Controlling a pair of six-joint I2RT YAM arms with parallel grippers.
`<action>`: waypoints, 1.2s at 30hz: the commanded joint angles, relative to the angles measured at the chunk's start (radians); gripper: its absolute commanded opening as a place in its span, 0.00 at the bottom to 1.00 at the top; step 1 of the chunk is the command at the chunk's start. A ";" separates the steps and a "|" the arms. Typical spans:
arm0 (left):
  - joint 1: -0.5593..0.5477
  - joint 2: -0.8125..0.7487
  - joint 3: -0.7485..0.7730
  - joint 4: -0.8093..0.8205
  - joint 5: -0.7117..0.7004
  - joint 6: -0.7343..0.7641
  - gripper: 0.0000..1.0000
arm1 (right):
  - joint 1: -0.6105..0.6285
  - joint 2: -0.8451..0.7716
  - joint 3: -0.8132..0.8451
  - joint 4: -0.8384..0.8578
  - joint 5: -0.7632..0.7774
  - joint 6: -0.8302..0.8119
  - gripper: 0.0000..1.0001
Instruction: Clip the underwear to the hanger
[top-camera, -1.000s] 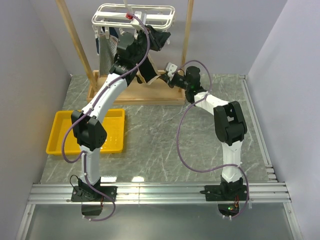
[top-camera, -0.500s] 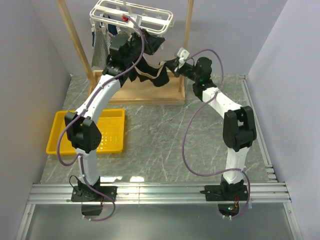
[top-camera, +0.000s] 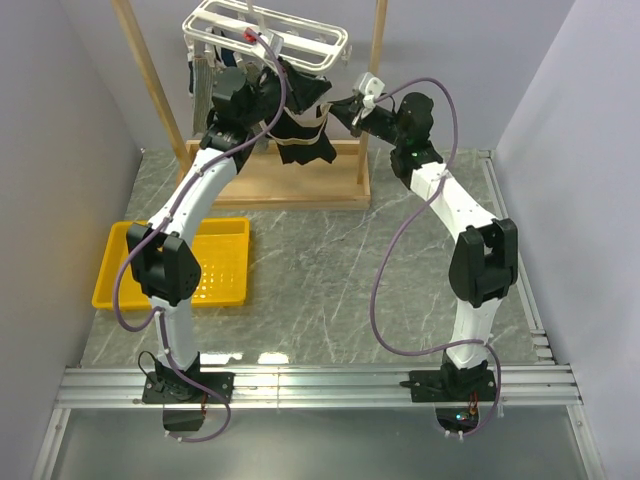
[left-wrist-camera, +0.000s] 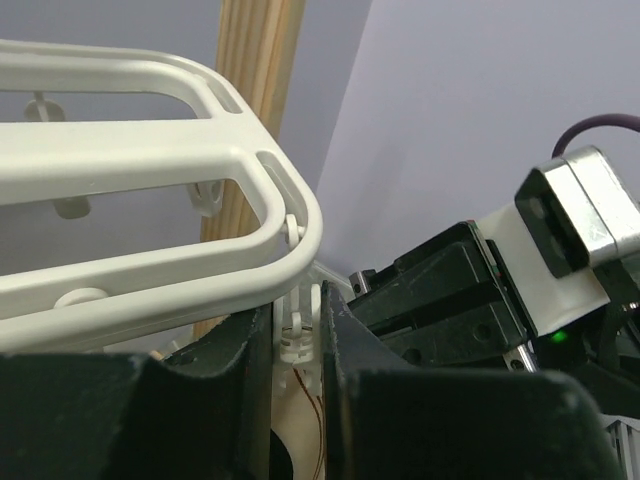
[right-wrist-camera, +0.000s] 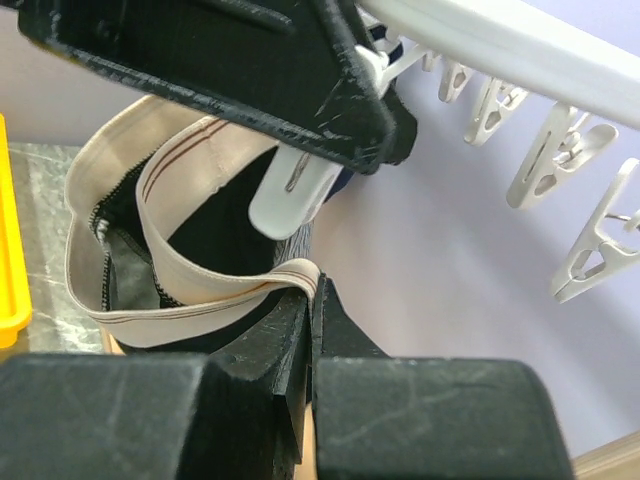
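The white hanger (top-camera: 300, 40) hangs from the wooden stand at the back. My left gripper (top-camera: 290, 85) is raised under its right end. In the left wrist view the left gripper (left-wrist-camera: 297, 322) is shut on a small white clip (left-wrist-camera: 293, 340) dangling from the hanger's rim (left-wrist-camera: 150, 160). The black underwear (top-camera: 300, 140) hangs just below it. My right gripper (top-camera: 342, 105) holds it up from the right. In the right wrist view the right gripper (right-wrist-camera: 313, 290) is shut on the beige waistband (right-wrist-camera: 180, 290), just below the squeezed clip (right-wrist-camera: 295, 190).
The wooden frame stand (top-camera: 150, 90) has posts on both sides and a base (top-camera: 260, 188) on the table. A grey striped garment (top-camera: 205, 90) hangs at the hanger's left end. Several free clips (right-wrist-camera: 540, 150) dangle along the bar. A yellow tray (top-camera: 120, 270) lies front left.
My right gripper has carried the underwear's waistband up, close under the hanger's right end. The left gripper stayed at the clip and the hanger swayed a little.
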 joint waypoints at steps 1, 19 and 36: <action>0.003 -0.023 -0.013 0.056 0.088 -0.008 0.00 | 0.001 -0.015 0.083 -0.081 0.000 -0.011 0.00; 0.023 -0.017 -0.068 0.158 0.138 -0.015 0.00 | 0.011 0.051 0.275 -0.400 0.058 -0.013 0.00; 0.023 0.009 -0.076 0.167 0.204 -0.003 0.00 | 0.046 0.132 0.507 -0.635 0.162 0.145 0.00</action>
